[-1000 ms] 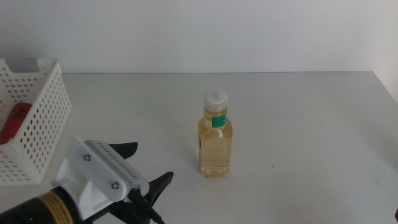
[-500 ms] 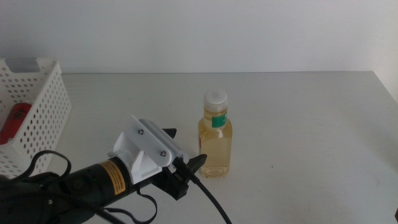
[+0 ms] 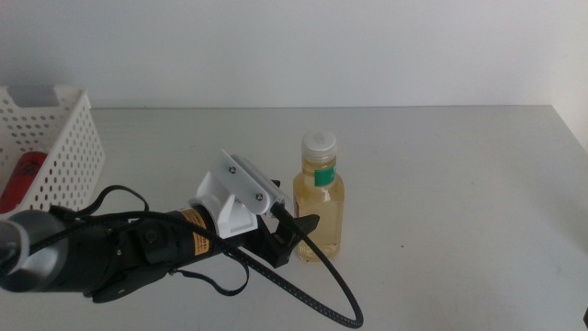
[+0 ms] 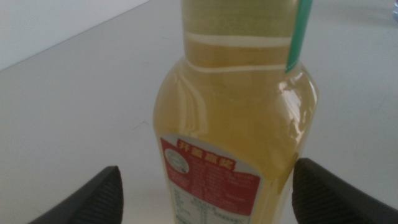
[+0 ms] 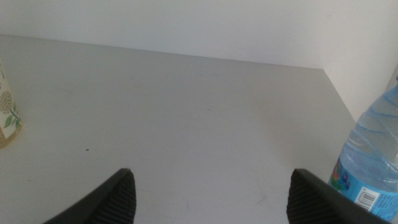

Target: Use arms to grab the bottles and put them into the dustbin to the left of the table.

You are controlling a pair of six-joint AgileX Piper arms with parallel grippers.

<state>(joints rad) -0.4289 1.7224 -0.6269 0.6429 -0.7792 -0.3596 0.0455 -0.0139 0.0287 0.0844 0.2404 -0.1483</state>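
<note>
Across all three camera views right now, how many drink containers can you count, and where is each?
3. A yellow-liquid bottle stands mid-table between the open left gripper jaws; a red can lies in the white dustbin; a water bottle stands near the waiting right gripper. The dustbin may hide others.

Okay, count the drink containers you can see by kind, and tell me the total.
Bottles of yellow liquid: 1, the yellow bottle upright on the table, between the open jaws of the left gripper.
Water bottles: 1, the water bottle, in the right wrist view only.
Red cans: 1, the red can in the dustbin.
Total: 3
</note>
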